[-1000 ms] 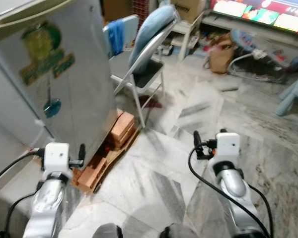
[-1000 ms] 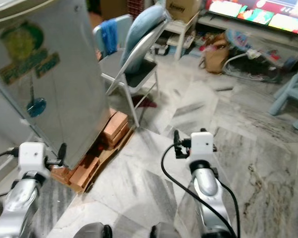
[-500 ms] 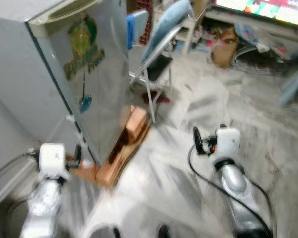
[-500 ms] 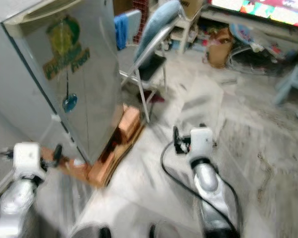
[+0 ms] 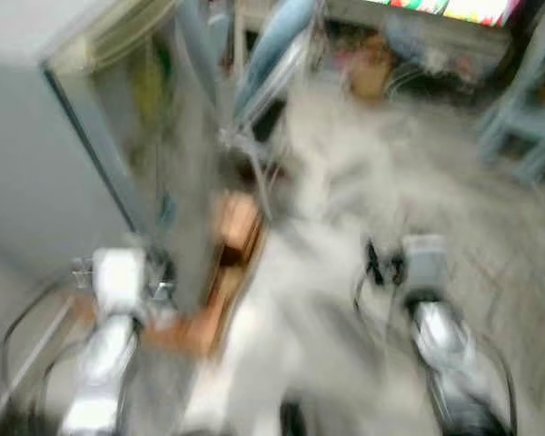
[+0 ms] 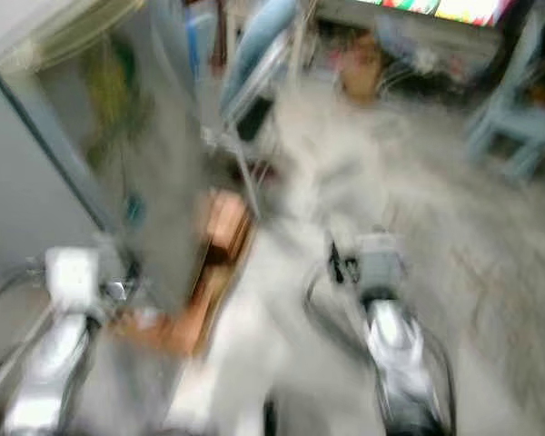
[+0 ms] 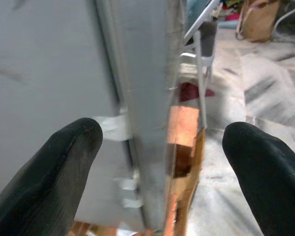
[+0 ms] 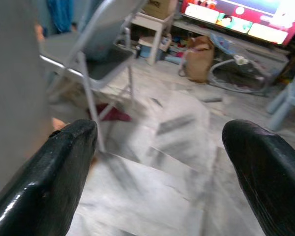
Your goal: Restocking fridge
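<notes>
The robot stands at the corner of the fridge (image 5: 118, 136), a tall grey box propped on bricks (image 7: 182, 132) and scraps of board, with its door shut. The head views are smeared by motion, so fine detail there is lost.

The left tool (image 7: 162, 172) hangs well above the fridge's lower corner, its two black fingers (image 7: 54, 162) wide apart and holding nothing; between them the wrist camera looks straight along the fridge's edge and the bricks under it. The right tool (image 8: 157, 172) is out over the marble floor (image 8: 177, 128), also spread apart and empty, looking toward a folding chair (image 8: 93, 54) and the clutter by the far wall, where a blue stool (image 5: 518, 136) also stands.

No groceries are visible anywhere near the robot, so I'd judge the task is barely begun: the step in hand looks like squaring up to the fridge front to open it.

To do that well, it should settle its footing first (the blur suggests the body is turning) and let the cameras steady before reaching. The left tool is well above the bricks, but it may still need to rise along the door edge. Where the handle is I cannot tell from here. The chair sits close behind the fridge side; the right arm should swing clear of it.
</notes>
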Robot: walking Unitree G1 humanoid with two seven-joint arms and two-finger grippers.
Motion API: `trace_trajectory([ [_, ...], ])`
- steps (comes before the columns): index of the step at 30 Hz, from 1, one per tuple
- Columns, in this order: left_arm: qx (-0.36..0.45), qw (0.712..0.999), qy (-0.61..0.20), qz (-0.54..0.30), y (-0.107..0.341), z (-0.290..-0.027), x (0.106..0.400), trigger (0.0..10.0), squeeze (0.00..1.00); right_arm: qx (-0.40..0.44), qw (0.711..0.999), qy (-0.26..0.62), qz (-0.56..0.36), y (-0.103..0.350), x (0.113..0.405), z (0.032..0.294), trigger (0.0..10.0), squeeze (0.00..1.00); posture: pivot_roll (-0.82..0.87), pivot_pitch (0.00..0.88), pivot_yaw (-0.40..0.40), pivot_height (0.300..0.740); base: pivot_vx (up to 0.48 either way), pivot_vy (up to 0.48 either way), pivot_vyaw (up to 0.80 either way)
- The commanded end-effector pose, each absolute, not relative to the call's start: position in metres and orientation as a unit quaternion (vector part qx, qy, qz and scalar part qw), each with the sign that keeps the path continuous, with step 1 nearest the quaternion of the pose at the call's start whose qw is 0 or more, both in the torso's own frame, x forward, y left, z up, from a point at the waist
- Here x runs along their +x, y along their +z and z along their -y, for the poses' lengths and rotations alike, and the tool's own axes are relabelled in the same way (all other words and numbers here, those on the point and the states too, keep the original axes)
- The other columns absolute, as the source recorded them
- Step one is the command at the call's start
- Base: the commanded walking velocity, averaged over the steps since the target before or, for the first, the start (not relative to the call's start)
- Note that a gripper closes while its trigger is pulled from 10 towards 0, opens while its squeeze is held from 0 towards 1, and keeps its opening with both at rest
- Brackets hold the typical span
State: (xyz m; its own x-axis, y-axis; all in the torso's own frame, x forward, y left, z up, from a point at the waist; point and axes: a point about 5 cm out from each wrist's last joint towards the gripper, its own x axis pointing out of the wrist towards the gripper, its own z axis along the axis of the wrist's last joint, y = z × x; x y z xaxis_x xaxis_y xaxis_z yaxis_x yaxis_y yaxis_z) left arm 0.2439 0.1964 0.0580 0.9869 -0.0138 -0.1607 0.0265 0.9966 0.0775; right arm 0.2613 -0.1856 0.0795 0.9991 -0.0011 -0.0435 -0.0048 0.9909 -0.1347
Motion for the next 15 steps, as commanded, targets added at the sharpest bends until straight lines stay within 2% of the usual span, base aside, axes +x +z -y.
trace_trajectory([
  [1,0.043,0.995,-0.006,-0.088,0.057,-0.204,0.24,10.0,0.0,-0.067,0.998,0.008,-0.017,0.082,0.263,0.181,10.0,0.0,0.03,0.131,-0.046,0.74,0.0,0.0,-0.4],
  [10,0.042,0.996,-0.004,-0.079,0.062,-0.205,0.244,10.0,0.0,-0.073,0.997,0.008,-0.015,0.084,0.263,0.182,10.0,0.0,0.03,0.159,-0.041,0.74,0.0,0.0,-0.76],
  [15,0.021,0.996,-0.036,-0.073,0.066,-0.198,0.25,10.0,0.0,-0.072,0.997,0.007,-0.022,0.08,0.26,0.183,10.0,0.0,0.03,0.165,-0.044,0.74,0.0,0.0,0.0],
])
